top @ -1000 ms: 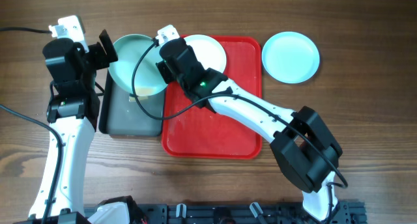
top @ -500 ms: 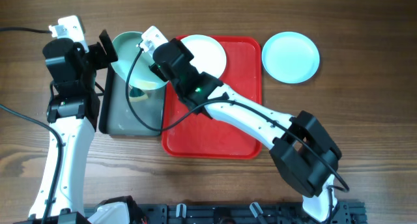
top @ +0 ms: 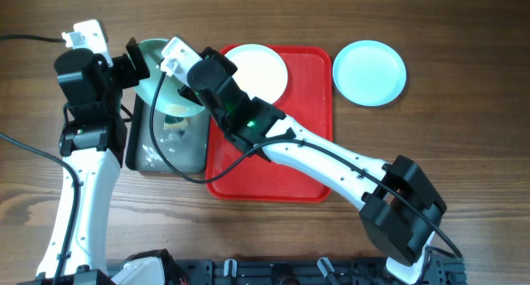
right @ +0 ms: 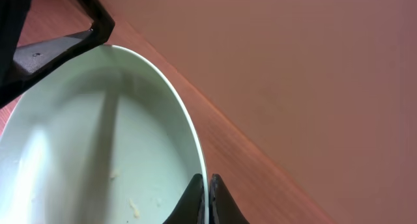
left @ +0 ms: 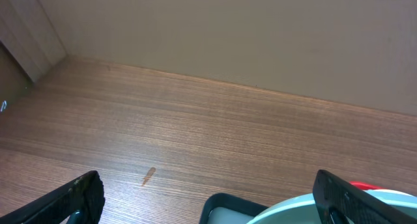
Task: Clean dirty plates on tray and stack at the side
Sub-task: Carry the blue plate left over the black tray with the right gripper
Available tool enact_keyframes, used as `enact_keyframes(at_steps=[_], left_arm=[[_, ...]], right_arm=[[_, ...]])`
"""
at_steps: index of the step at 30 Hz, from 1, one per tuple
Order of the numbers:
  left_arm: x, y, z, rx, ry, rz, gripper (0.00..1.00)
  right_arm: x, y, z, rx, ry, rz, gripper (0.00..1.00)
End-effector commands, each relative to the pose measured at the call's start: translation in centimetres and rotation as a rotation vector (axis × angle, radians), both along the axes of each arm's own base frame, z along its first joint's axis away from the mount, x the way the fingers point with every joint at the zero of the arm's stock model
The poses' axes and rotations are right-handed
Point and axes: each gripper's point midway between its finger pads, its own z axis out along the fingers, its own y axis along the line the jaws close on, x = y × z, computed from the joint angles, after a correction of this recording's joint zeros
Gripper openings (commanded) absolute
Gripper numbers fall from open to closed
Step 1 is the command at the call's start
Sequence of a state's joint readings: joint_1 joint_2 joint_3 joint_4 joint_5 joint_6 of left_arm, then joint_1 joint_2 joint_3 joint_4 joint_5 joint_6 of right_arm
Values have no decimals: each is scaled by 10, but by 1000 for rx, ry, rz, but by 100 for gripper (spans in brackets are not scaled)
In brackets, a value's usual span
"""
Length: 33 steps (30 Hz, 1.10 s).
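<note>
Right gripper (right: 207, 188) pinches the rim of a tilted aqua plate (top: 157, 84) over the grey tray (top: 189, 156), which holds crumbs (top: 171, 126). White plate (top: 258, 70) sits far-left on red tray (top: 281, 169). Left gripper (top: 135, 61) gapes, holding nothing.

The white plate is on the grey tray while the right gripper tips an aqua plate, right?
No: the white plate sits on the red tray, as the overhead view shows. The right gripper does tip an aqua plate.

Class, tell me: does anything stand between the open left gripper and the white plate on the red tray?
Yes. Between the left gripper and the white plate hangs the tilted aqua plate, pinched by the right gripper.
</note>
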State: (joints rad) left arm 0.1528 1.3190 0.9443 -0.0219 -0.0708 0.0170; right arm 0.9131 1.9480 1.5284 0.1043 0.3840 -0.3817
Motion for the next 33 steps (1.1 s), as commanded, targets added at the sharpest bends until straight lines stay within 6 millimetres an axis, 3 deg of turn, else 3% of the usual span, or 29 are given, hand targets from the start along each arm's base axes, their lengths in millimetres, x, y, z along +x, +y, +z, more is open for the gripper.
enact_keyframes(at_steps=[1,7,33], left_arm=[[0,5,8,-2,-20,19,100],[0,5,8,-2,-20,19,100],[0,5,8,-2,-20,19,100]], right_arm=[[-10,3,36,-65,-117,41,4],[-26,17,39,-120,-166,82,4],[-25,13,28,-3,-52,26,4]])
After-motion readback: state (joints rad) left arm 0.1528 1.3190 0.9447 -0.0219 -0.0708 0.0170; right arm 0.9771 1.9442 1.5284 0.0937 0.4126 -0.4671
